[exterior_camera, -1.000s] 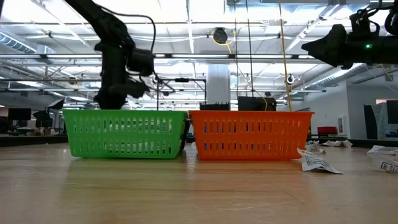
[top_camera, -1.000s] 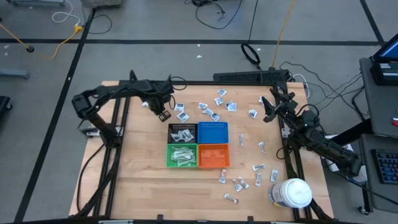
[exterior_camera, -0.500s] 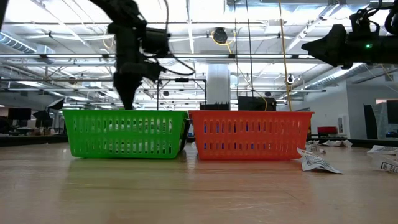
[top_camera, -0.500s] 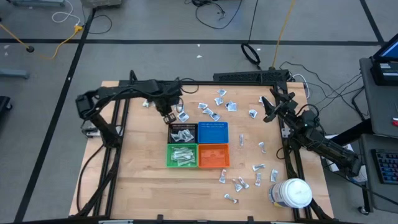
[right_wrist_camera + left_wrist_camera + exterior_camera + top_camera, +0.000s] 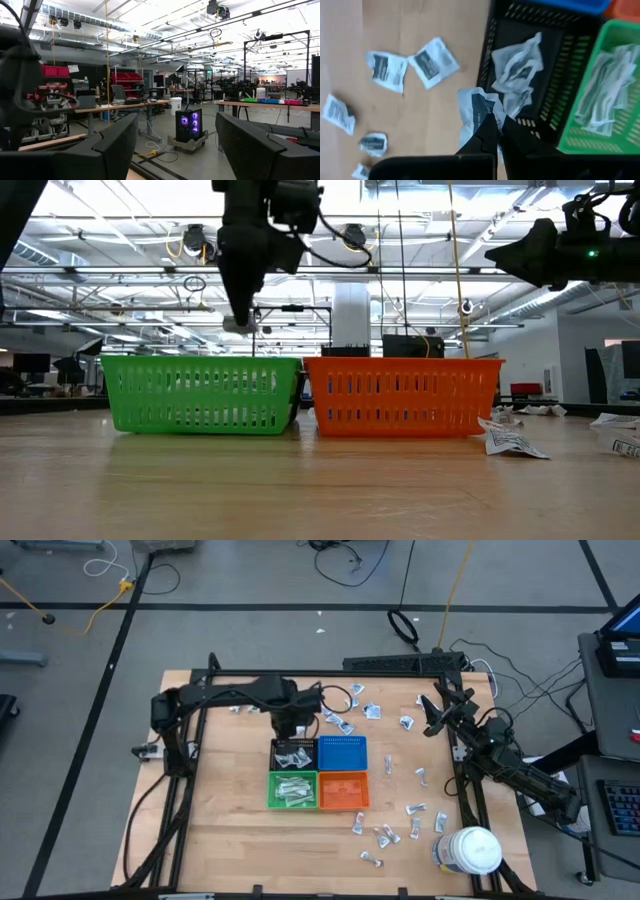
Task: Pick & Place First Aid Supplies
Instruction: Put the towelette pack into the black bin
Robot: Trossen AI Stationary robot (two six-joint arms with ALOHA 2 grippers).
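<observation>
Wooden tabletop [image 5: 230, 840] carries four bins at its centre. From nine o'clock the left gripper [image 5: 496, 131] reaches in, jaws clamped on a squarish packet [image 5: 476, 112], hovering at the black bin [image 5: 294, 754]'s rim, presumably to drop it with the squarish packets already there. Loose packets [image 5: 385, 836] lie toward five o'clock. At three o'clock the right gripper [image 5: 432, 716] waits, jaws wide, empty.

Both arms [image 5: 235, 695] are matte black, built of slim jointed links with loose black cables looping alongside. The fingers [image 5: 487, 142] are dark, narrow and tapering.
</observation>
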